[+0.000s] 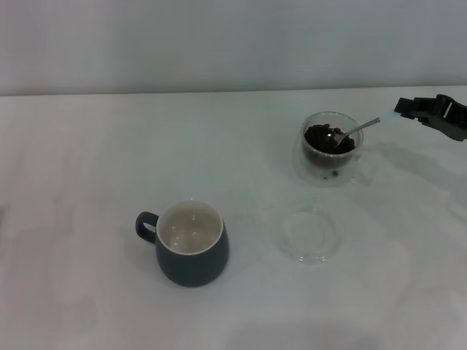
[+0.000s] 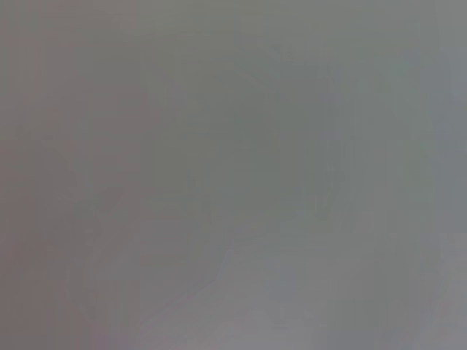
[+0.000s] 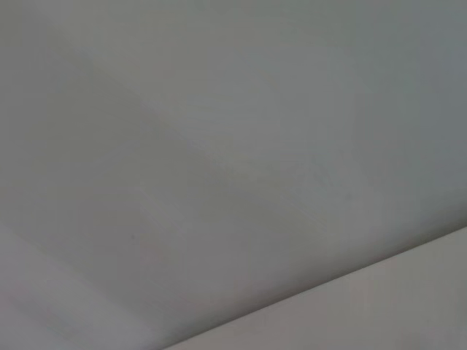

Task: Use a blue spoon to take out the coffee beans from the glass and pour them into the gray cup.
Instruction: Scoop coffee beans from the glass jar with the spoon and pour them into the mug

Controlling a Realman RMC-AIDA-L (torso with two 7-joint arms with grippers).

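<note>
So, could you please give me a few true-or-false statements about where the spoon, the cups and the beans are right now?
1. The metal bowl of the pale-blue-handled teaspoon is down in the clear double-walled glass cup. True.
2. The rounded dark blue-gray ceramic mug already holds dark brown coffee beans. False: its white inside looks empty; the beans sit in the glass cup.
3. The right tool holds the teaspoon by its handle end. True.
4. The flat clear glass saucer sits under the glass cup. False: it lies apart, nearer the robot.
5. The left tool grips the mug's handle. False: no left tool is in view.
</note>
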